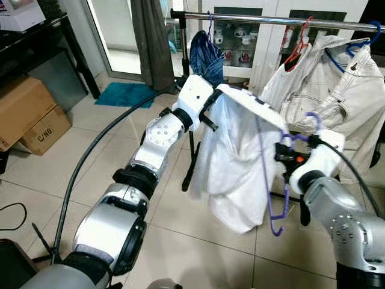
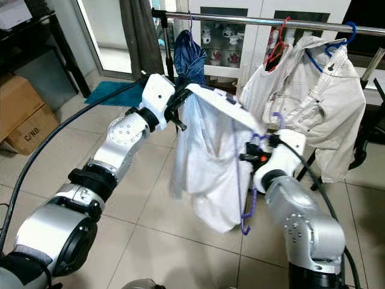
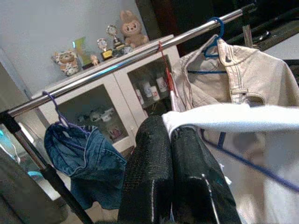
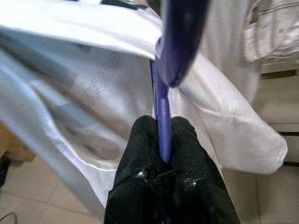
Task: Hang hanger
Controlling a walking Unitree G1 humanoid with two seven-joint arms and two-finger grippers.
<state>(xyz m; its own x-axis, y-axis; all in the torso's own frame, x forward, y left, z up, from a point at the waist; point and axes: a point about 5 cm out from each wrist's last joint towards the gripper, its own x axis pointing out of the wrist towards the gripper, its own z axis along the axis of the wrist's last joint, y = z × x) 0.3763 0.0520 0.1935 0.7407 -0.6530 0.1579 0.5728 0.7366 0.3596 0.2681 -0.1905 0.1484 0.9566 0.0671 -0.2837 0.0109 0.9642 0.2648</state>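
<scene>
A white shirt [image 1: 231,162] hangs stretched between my two grippers below the steel rail [image 1: 271,20]. My left gripper [image 1: 215,96] is shut on the shirt's upper edge, its fingers [image 3: 159,172] pinching the white cloth [image 3: 219,116]. A purple hanger [image 1: 278,198] runs through the shirt, with its hook [image 1: 313,120] curling up near my right wrist. My right gripper [image 4: 161,140] is shut on the hanger's purple bar [image 4: 163,126], close against the shirt.
On the rail hang a blue denim garment [image 1: 206,57] on a purple hanger and a cream jacket [image 1: 337,90] on a blue hanger, with a red hanger [image 1: 298,48] between. Cardboard boxes [image 1: 27,114] stand at left. A black cable [image 1: 90,156] crosses the tiled floor.
</scene>
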